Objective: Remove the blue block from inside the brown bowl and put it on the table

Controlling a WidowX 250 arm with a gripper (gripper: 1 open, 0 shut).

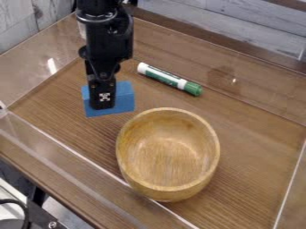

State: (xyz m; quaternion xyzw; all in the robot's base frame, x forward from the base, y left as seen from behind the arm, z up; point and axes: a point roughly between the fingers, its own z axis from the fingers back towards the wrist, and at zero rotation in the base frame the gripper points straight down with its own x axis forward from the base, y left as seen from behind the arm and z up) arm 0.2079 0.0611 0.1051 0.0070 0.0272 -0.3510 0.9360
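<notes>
At the near left corner, a black cable [17, 205] curls in beside the low clear wall [43, 136] that edges the table [256, 121]. The brown bowl [169, 155], round and light, with a thick rim and grain running across its inside, sits upright on the wood-grain top, right of the picture's middle. Nothing lies inside it. Just beyond its rim and to the left in the view is the blue block [114, 100], outside the bowl and over the bare tabletop, near the bowl but apart from it. The gripper [109, 100] comes down on it from above, its dark fingers closed on the block, so the hand is holding it rather than standing wide. Whether the underside of the block touches the wood, I cannot tell. Farther back, to the right of the black arm [103, 34], a white-and-green marker [170, 79] lies slantwise on the tabletop, apart from both bowl and block. Pale grey boards [242, 16] stand beyond the far edge
</notes>
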